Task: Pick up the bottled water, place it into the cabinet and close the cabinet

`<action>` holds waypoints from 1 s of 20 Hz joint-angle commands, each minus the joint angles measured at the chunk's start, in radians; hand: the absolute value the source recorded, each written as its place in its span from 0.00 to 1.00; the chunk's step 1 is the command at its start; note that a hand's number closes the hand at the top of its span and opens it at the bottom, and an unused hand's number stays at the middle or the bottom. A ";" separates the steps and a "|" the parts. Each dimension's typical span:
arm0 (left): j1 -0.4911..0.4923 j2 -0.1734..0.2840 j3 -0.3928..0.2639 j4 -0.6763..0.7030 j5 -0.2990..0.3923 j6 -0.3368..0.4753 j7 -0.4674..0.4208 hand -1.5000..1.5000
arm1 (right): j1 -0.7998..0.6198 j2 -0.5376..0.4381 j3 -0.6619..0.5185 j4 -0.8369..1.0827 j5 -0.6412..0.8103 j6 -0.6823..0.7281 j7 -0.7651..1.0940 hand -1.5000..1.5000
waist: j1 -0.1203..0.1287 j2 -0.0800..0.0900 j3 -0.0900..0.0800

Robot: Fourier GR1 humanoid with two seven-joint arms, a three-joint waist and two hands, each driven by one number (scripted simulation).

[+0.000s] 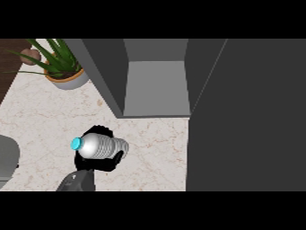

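Silver, ribbed plastic: the water bottle (102, 147) sits in the lower left-centre of the frame, above the marble counter (148, 143), with the black fingers of the left hand (97, 162) curled round its lower side. The grip is closed on the bottle. The right hand does not show in the view.

Orientation: the bottle is tipped well over. Its cyan cap (76, 143) points toward the left of the frame and slightly up; its base points right. The long axis runs roughly left to right, with a slight downward slope toward the base end.

The cabinet (152, 76) stands open in the upper centre, its grey inner floor visible; its large dark door (255, 117) fills the right side of the frame. A potted plant (63, 72) stands at the upper left, beside the cabinet's left wall.

Judged step: carrying the bottle to the cabinet opening. Judged progress: early to middle; bottle held, not yet placed, door open.

To do this well, the hand should travel up and right toward the opening, pass inside the left wall, and turn the bottle upright before setting it down. The plant is best kept out of the arm's path.
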 commanded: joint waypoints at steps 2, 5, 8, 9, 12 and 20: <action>-0.011 -0.007 -0.194 -0.129 0.138 0.142 0.093 1.00 | 0.030 -0.019 -0.034 -0.052 -0.088 0.026 -0.012 0.00 | -0.001 -0.001 -0.001; -0.023 -0.007 -0.258 -0.274 0.177 0.248 0.203 1.00 | 0.019 0.018 0.041 -0.104 -0.015 -0.025 0.052 0.00 | 0.007 0.000 -0.001; -0.077 -0.007 -0.287 -0.283 0.098 0.367 0.199 1.00 | 0.039 -0.004 0.015 -0.077 -0.035 -0.005 0.023 0.00 | 0.001 0.001 -0.001; -0.056 -0.007 -0.301 -0.379 0.082 0.404 0.239 1.00 | 0.046 -0.013 -0.037 -0.037 -0.050 0.008 -0.028 0.00 | 0.006 -0.003 0.000; -0.140 -0.007 -0.416 -0.348 0.139 0.525 0.253 1.00 | 0.080 -0.010 0.009 -0.085 -0.039 0.013 -0.023 0.00 | -0.013 0.001 -0.001; -0.378 -0.007 -0.482 -0.294 0.182 0.739 0.396 1.00 | 0.048 -0.039 -0.107 -0.077 -0.129 0.035 -0.009 0.00 | -0.021 0.004 -0.001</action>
